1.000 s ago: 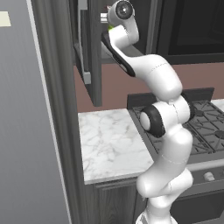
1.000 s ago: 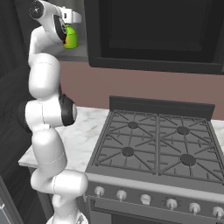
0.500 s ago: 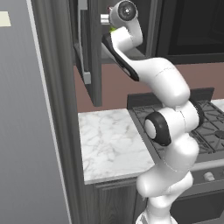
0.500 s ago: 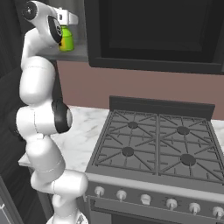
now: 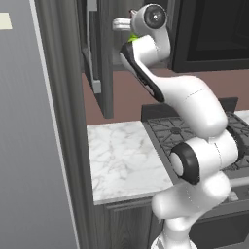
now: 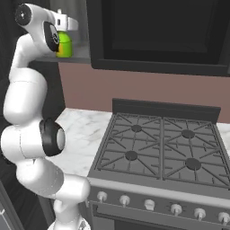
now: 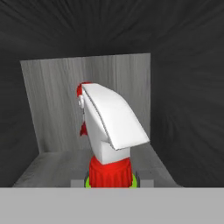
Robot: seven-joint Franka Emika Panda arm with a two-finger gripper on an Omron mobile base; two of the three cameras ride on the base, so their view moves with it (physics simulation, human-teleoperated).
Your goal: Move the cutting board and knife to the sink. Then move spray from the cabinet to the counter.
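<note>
arm [image 5: 194, 112]: glossy white rounded segments | joints: black rings, grey round end caps | upper link: black stripe along edge

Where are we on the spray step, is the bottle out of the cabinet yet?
Not yet. The lime-green spray bottle with its red-and-white trigger nozzle sits inside the dark grey wall cabinet, the gripper closed around its neck. Left: lift it out and set it on the white marble counter.

No text, brand, number or sign can be read on anything here; the spray [image 6: 65, 45] may carry a label, but the arm hides most of the bottle, and the pale tag [image 5: 5, 21] on the tall grey panel looks blank at this size
</note>
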